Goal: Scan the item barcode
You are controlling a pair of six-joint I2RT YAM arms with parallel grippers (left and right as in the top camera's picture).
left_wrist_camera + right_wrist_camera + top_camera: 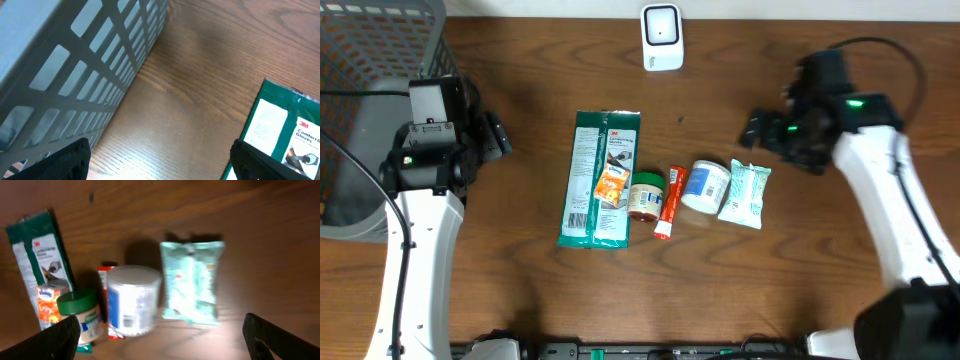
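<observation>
Nothing of the scan looks done yet: no item is lifted and both pairs of fingers are empty. The left fingers (pixel 60 162) stand spread wide over bare wood at the left of the overhead frame, between the grey basket (pixel 360 70) and the green glove packet (pixel 601 178). The right fingers (pixel 280 337) are spread just as wide at the right of that frame, hanging near the pale green wipes pack (pixel 746 194) and gripping nothing. The items lie in a row at the middle of the bench (pixel 520 290), well apart from the white scanner (pixel 661 37) at the top centre; which one is meant I cannot tell, and no barcode is plain to read. What is left, by my judgement, is all of it: pick one item, carry it up to the scanner, turn its code to the window. The glove packet is a long, flat, glossy film sleeve with a white printed panel, and a small orange tissue pack (pixel 611 186) rests on its right edge. Right of it come a squat jar with a green lid (pixel 645 194), a slim red tube (pixel 670 201) and a round white tub with a blue label (pixel 706 186). The wipes pack is a soft, crinkled pouch with crimped ends, the basket a rigid plastic lattice, the bench dark grained wood with a slight sheen
</observation>
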